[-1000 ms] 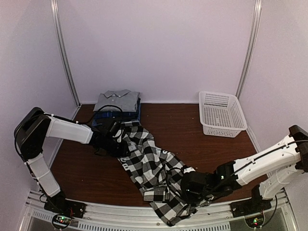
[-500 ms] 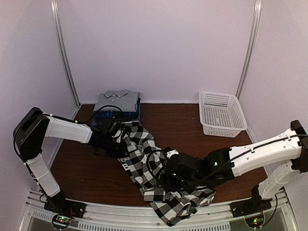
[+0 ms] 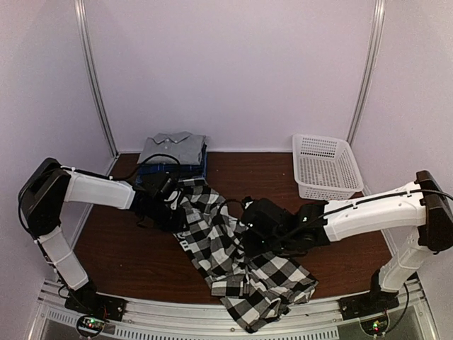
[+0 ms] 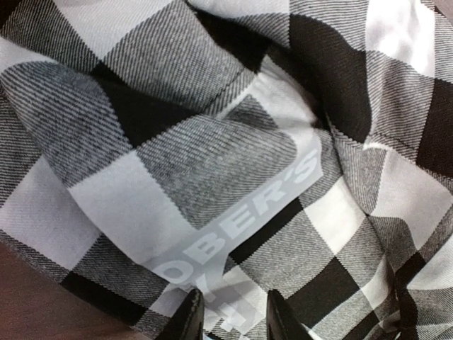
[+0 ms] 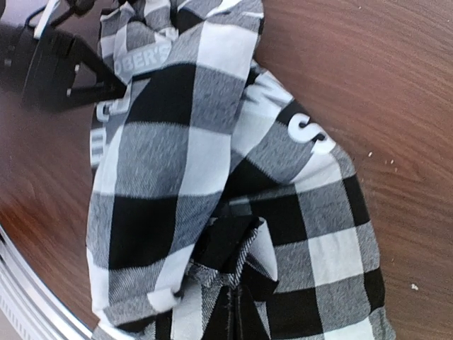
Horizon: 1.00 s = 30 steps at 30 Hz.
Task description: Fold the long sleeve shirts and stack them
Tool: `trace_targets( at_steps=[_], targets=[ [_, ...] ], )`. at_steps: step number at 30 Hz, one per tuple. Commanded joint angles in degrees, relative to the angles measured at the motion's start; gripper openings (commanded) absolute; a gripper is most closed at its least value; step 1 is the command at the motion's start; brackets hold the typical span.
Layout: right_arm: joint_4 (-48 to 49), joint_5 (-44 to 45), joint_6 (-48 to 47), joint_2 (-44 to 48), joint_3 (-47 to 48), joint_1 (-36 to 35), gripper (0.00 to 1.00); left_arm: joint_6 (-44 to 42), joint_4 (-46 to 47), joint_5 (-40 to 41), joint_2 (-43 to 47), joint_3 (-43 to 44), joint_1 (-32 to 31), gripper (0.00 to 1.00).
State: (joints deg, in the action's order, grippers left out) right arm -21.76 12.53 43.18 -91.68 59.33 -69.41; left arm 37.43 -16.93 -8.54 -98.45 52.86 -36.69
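Fingers of the right gripper (image 5: 233, 303) pinch shut on the check shirt (image 5: 170, 156). The left gripper (image 4: 233, 319), fingers partly apart, is empty over its far end.

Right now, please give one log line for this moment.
left gripper: partly open over check shirt, empty | right gripper: shut on it | grey shirt: folded, far left | fold: not done
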Motion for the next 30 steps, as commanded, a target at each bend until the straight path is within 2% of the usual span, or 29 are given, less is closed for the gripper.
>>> trace_targets(
  at_steps=[1, 8, 17, 24, 30],
  targets=[
    [0.81, 0.53, -5.89, 2.47, 4.12, 6.74, 0.00, -1.10, -0.45, 0.21, 2.03, 1.95, 0.59, 0.32],
    [-3.37, 1.84, -17.84, 1.54, 17.01, 23.32, 0.00, -1.41, -1.02, 0.01, 2.77, 2.01, 0.62, 0.32],
    [-6.08, 0.77, -26.34, -12.16, 44.22, 41.37, 0.00, -1.80, -1.31, -0.71, 3.42, 1.81, 0.58, 0.32],
    [-9.26, 2.87, -30.28, -24.09, 65.81, 47.53, 0.00, -1.57, -1.97, -0.67, 4.80, 1.50, 0.57, 0.32],
    [-6.73, 1.65, -31.17, -27.06, 69.47, 51.01, 0.00, -1.57, -2.75, -0.55, 4.85, 2.02, 0.61, 0.32]
  ],
)
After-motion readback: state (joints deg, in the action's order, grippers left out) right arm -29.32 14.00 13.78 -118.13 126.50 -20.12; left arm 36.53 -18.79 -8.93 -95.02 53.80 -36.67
